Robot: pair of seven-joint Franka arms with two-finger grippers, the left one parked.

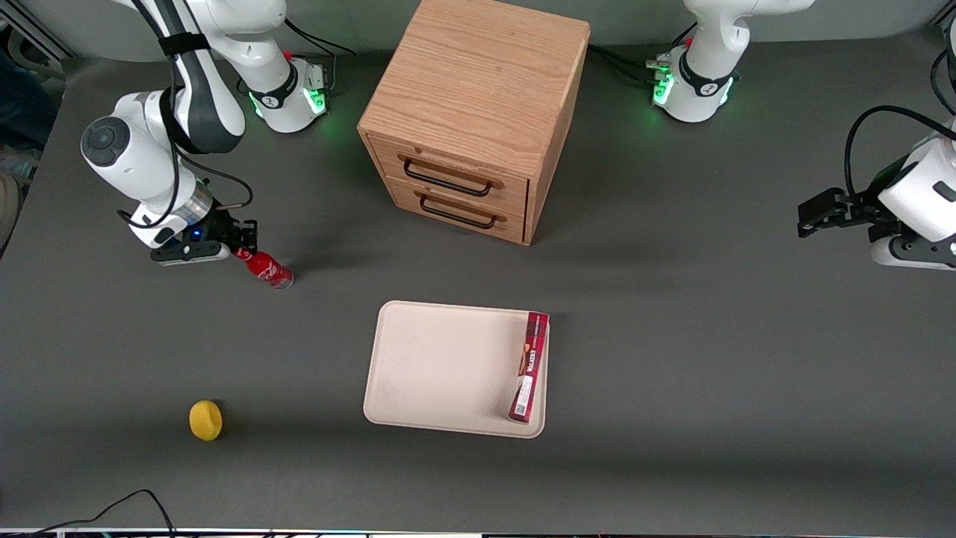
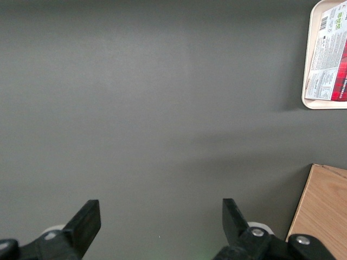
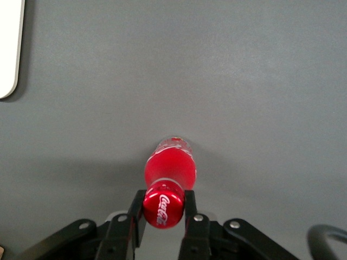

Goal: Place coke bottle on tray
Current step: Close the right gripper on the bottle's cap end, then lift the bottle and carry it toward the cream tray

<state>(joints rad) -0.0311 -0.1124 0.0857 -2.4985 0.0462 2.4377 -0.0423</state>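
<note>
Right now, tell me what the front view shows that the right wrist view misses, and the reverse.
Only the front view shows the wooden cabinet, the lemon and the dark-red box lying along one edge of the tray. Only the right wrist view shows the white lettering on the bottle's cap and a finger pressed against each side of it. Both show the gripper shut on the coke bottle, the grey table, and some of the tray.

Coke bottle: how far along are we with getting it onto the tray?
Grasp looks done: the gripper has its jaws shut on the coke bottle at the cap end, toward the working arm's end of the table. Left: carry it to the tray, which holds only a red box.
</note>
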